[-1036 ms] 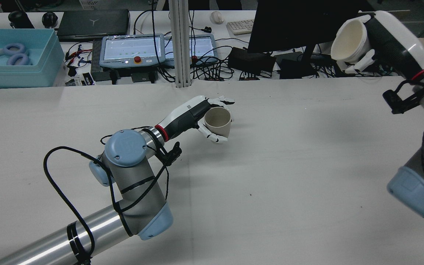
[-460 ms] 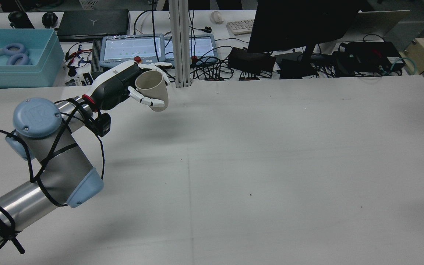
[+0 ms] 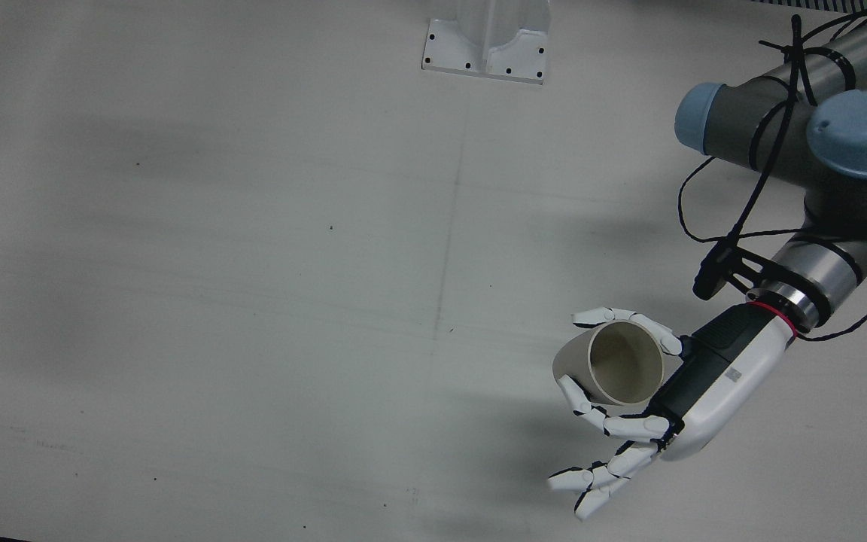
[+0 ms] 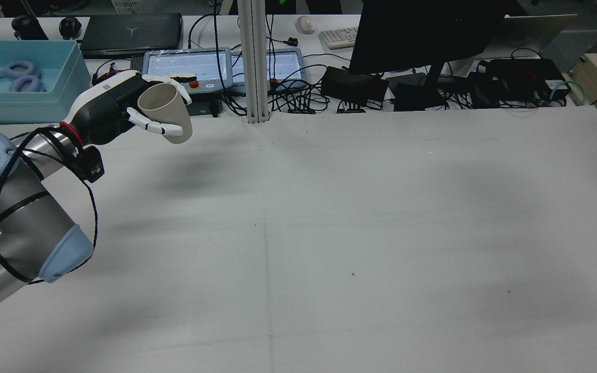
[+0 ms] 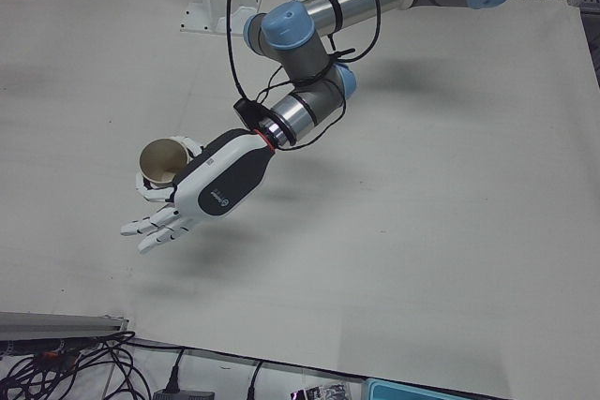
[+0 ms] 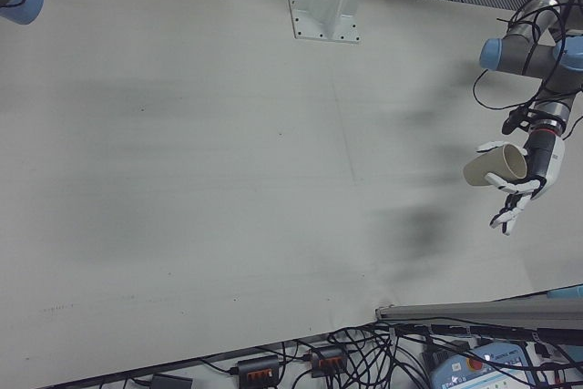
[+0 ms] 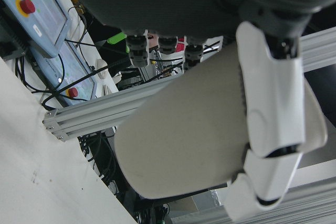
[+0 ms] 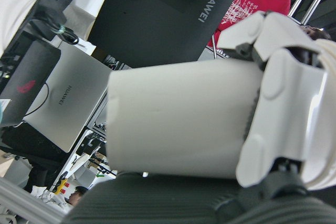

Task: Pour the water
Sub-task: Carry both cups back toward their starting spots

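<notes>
My left hand (image 4: 114, 106) is shut on a beige cup (image 4: 166, 111) and holds it in the air, tilted, over the table's far left edge. From the front the cup (image 3: 622, 365) shows a bare inside, with the left hand (image 3: 693, 391) gripping it from the side. The same cup (image 5: 161, 161) and left hand (image 5: 216, 189) appear in the left-front view, and the cup (image 6: 495, 167) in the right-front view. In the left hand view the cup (image 7: 194, 135) fills the picture. My right hand (image 8: 283, 108) shows only in its own view, shut on a white cup (image 8: 184, 129).
Behind the table's far edge stand a teal bin (image 4: 18, 98) with headphones, teach pendants (image 4: 184, 67), an aluminium post (image 4: 254, 62) and a dark monitor (image 4: 423, 36). The pedestal base (image 3: 486, 45) sits at the near edge. A laptop (image 8: 63, 98) lies behind the right hand.
The left arm has swung left and back, lifting the beige cup from mid-table to the far left edge. The right arm with its white cup has left the rear view.
</notes>
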Robot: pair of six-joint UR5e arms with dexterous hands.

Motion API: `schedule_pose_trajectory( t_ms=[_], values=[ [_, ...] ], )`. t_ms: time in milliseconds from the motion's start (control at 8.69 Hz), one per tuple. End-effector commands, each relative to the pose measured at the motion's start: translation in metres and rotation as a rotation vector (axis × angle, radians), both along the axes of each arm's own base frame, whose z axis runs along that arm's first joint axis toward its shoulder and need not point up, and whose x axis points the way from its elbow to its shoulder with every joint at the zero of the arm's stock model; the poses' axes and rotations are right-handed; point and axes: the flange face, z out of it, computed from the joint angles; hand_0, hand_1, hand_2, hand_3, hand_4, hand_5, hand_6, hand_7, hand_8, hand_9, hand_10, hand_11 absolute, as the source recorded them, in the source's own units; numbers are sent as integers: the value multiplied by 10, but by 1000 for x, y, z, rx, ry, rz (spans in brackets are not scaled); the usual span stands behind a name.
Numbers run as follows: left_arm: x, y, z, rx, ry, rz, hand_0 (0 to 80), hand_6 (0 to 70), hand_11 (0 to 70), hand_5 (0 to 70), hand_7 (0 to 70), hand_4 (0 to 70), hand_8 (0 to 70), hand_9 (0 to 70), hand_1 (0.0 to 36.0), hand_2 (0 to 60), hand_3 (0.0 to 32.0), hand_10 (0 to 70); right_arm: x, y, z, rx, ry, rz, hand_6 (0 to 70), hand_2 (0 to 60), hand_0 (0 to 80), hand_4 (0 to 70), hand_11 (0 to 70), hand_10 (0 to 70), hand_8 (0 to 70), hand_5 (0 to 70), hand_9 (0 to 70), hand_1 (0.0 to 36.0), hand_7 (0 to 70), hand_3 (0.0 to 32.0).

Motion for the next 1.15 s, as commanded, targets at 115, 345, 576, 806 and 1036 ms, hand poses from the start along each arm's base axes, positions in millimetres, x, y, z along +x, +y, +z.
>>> schedule_pose_trajectory(
  t_ms=[115, 345, 576, 806, 1036],
  values=[
    [-40, 6, 62, -3, 39, -27, 573, 115, 125, 700, 162, 700, 44, 55, 360, 600, 0, 75, -28, -17, 87, -80, 134, 3, 572, 600, 511, 698, 626, 441, 557, 506, 700, 260, 524, 0],
    [-53, 30, 145, -6, 26, -32, 578, 113, 133, 700, 166, 700, 44, 59, 360, 600, 0, 80, -49, -16, 90, -92, 258, 13, 516, 600, 496, 582, 642, 453, 551, 457, 700, 230, 477, 0],
    [-72, 54, 237, -14, 12, -44, 571, 114, 148, 700, 167, 700, 46, 64, 360, 600, 0, 91, -66, -13, 95, -100, 266, -21, 53, 0, 463, 169, 25, 17, 131, 35, 97, 0, 37, 0],
    [-92, 79, 307, -5, 0, -58, 575, 106, 150, 700, 161, 700, 45, 63, 360, 600, 0, 92, -99, -17, 103, -109, 280, -86, 0, 0, 204, 0, 0, 0, 0, 0, 0, 0, 0, 276],
    [-106, 93, 350, -7, -32, -89, 573, 101, 151, 700, 159, 700, 44, 62, 354, 600, 0, 94, -110, -18, 103, -107, 279, -104, 0, 0, 213, 0, 0, 0, 0, 0, 0, 0, 0, 320]
  ],
)
